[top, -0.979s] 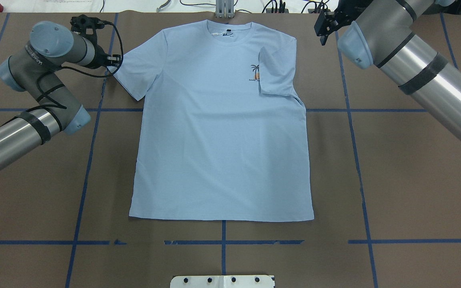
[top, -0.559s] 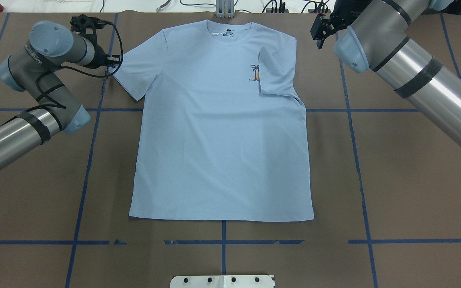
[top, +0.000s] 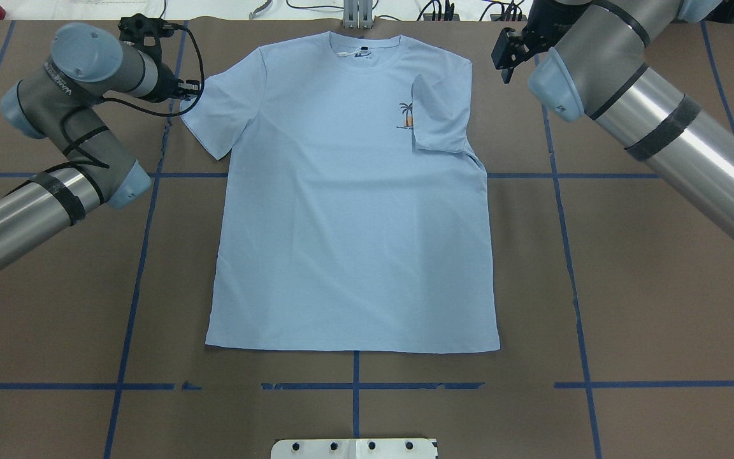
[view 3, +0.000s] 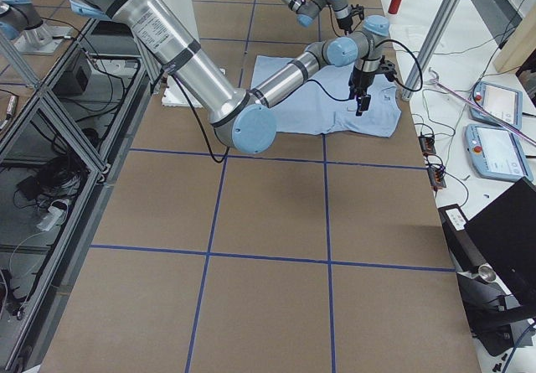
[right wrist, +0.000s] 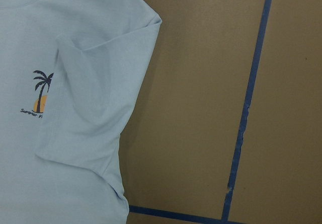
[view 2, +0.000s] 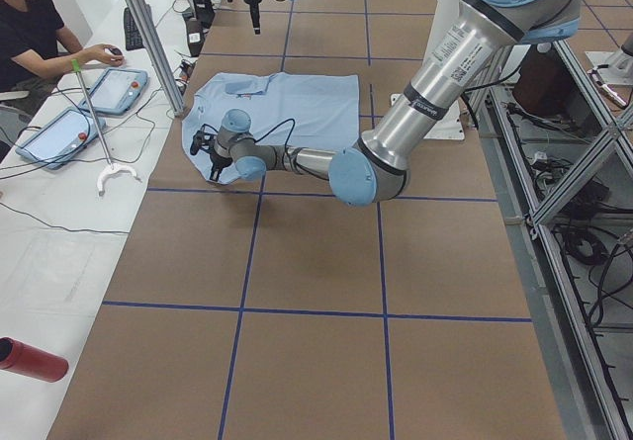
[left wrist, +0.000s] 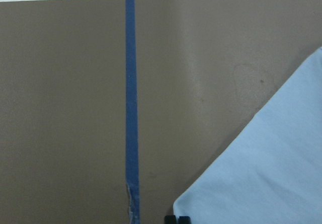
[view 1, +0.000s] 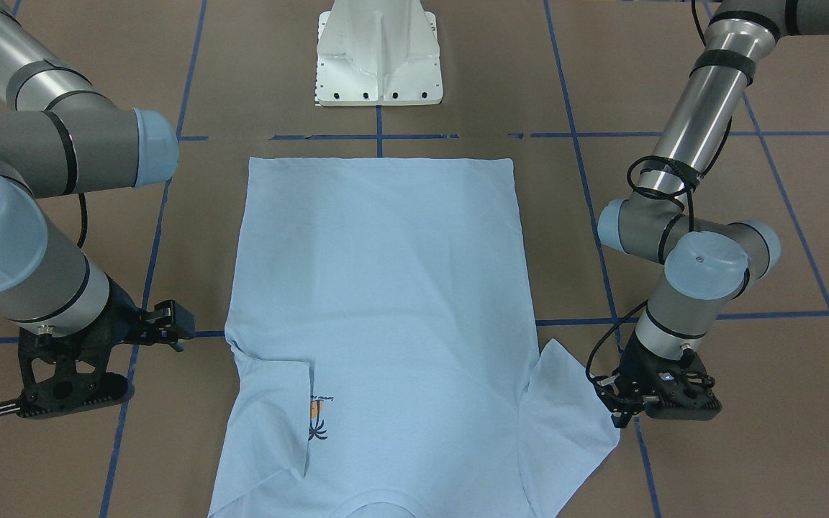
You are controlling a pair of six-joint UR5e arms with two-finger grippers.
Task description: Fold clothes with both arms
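Note:
The pale blue T-shirt point(top: 348, 217) lies flat and face up, its neckline at the table's far edge. The sleeve on the right arm's side point(top: 440, 115) is folded over the chest and half covers the palm print point(top: 407, 116). The other sleeve point(top: 220, 111) is spread out. My left gripper point(top: 190, 90) sits at that sleeve's outer hem. In the left wrist view its fingertips point(left wrist: 177, 219) are pressed together at the hem's corner. My right gripper point(top: 505, 56) hangs over bare table beside the shoulder point(right wrist: 151, 25). No right fingers show clearly, so I cannot tell its state.
Brown table cover with a blue tape grid point(top: 558, 175). The white pedestal base point(top: 354, 448) is at the near edge and cables run along the far edge. A person sits at a side table with tablets point(view 2: 109, 89). A red bottle point(view 2: 30, 359) stands there too.
The left gripper moved toward the far edge and slightly toward the shirt; the spread sleeve's outer hem shifted with it. The right gripper drifted a little toward the shirt.

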